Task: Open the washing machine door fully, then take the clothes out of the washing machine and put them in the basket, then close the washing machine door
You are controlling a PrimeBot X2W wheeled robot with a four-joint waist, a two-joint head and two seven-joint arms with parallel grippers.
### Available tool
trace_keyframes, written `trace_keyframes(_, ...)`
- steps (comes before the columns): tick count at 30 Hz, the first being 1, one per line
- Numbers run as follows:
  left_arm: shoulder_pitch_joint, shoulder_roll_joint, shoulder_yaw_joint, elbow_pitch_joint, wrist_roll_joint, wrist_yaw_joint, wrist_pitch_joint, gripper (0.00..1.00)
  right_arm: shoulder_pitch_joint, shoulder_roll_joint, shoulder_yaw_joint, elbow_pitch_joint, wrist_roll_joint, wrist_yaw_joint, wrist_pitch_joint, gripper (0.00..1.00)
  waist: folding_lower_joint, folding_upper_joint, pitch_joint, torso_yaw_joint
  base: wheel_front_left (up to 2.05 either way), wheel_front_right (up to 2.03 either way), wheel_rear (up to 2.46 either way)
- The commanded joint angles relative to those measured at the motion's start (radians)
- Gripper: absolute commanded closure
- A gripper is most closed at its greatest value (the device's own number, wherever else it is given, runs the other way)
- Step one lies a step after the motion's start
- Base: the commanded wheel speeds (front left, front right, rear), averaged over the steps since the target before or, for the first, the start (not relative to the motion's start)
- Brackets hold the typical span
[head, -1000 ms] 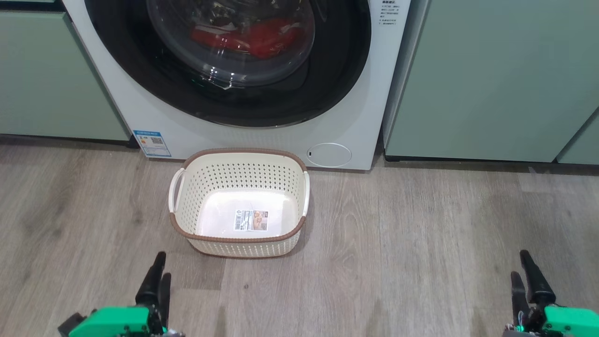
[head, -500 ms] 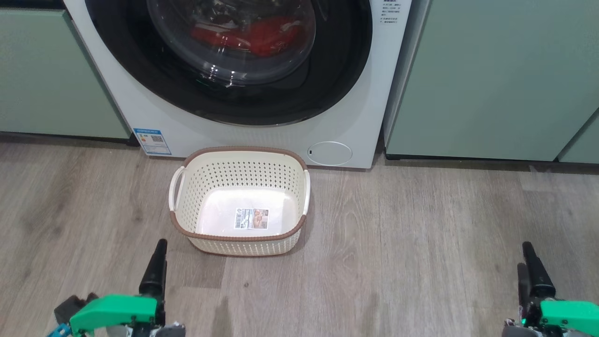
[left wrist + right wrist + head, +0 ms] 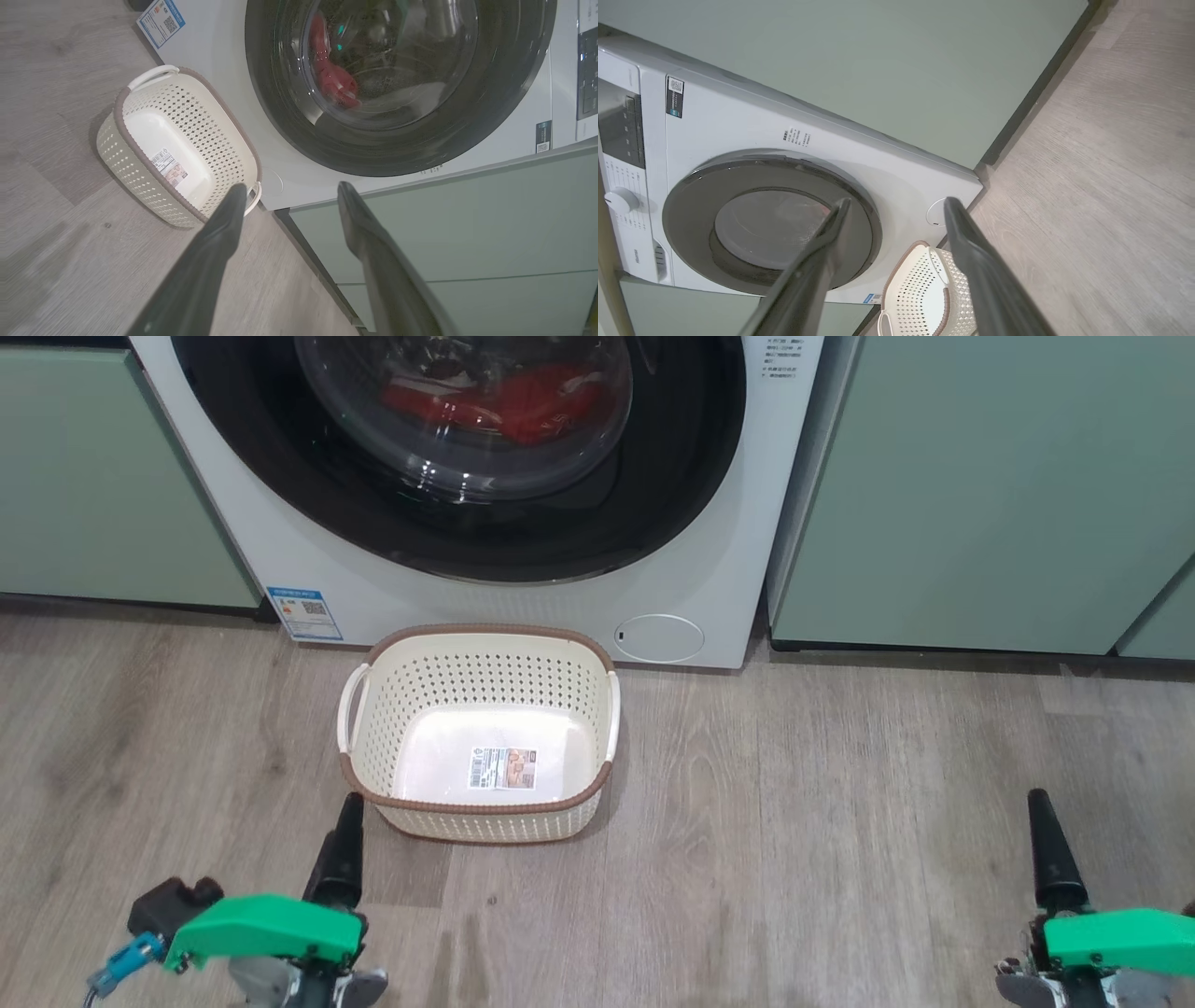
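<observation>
The white washing machine (image 3: 261,551) stands ahead, and its door (image 3: 681,476), black-rimmed with a glass bowl, lies against the front. Red clothes (image 3: 523,406) show through the glass. The cream basket (image 3: 485,826) sits empty on the floor just in front of the machine. My left gripper (image 3: 347,807) hovers open by the basket's near left corner, apart from it. My right gripper (image 3: 1038,803) hangs open far to the right over bare floor. The left wrist view shows the left gripper (image 3: 292,186), door (image 3: 504,93), clothes (image 3: 331,77) and basket (image 3: 135,168). The right wrist view shows the right gripper (image 3: 896,200), door (image 3: 691,205) and basket (image 3: 920,280).
Pale green cabinets (image 3: 971,485) flank the machine on both sides (image 3: 93,485). A blue sticker (image 3: 306,611) and a round service flap (image 3: 661,637) sit low on the machine's front. Wood-look floor (image 3: 840,803) spreads right of the basket.
Both grippers have risen and moved forward in the head view. The left one has also shifted right, closer to the basket's corner. The head view itself has shifted slightly.
</observation>
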Motion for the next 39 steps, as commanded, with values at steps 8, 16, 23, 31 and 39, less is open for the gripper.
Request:
trace_keyframes(8,-0.071,0.020,-0.022,-0.062,0.127,0.045,-0.030,0.00,-0.048,-0.007,0.024,-0.068,-0.161,0.000,-0.032,0.00,0.0000,0.0000,0.002,0.001,0.00,0.00,0.00)
trace_keyframes(16,-0.084,0.040,-0.060,-0.081,0.232,0.095,-0.053,0.00,-0.051,-0.009,0.033,-0.088,-0.298,0.000,-0.055,0.00,0.0000,0.0000,0.002,0.002,0.00,0.00,0.00)
trace_keyframes(23,-0.095,0.058,-0.094,-0.098,0.320,0.140,-0.074,0.00,-0.054,-0.010,0.041,-0.107,-0.427,0.000,-0.076,0.00,0.0000,0.0000,0.003,0.004,0.00,0.00,0.00)
trace_keyframes(31,-0.109,0.078,-0.128,-0.115,0.416,0.188,-0.097,0.00,-0.057,-0.011,0.047,-0.123,-0.555,0.000,-0.099,0.00,0.0000,0.0000,0.004,0.006,0.00,0.00,0.00)
trace_keyframes(39,-0.119,0.090,-0.151,-0.133,0.502,0.227,-0.121,0.00,-0.060,-0.012,0.055,-0.139,-0.670,0.000,-0.123,0.00,0.0000,0.0000,0.004,0.008,0.00,0.00,0.00)
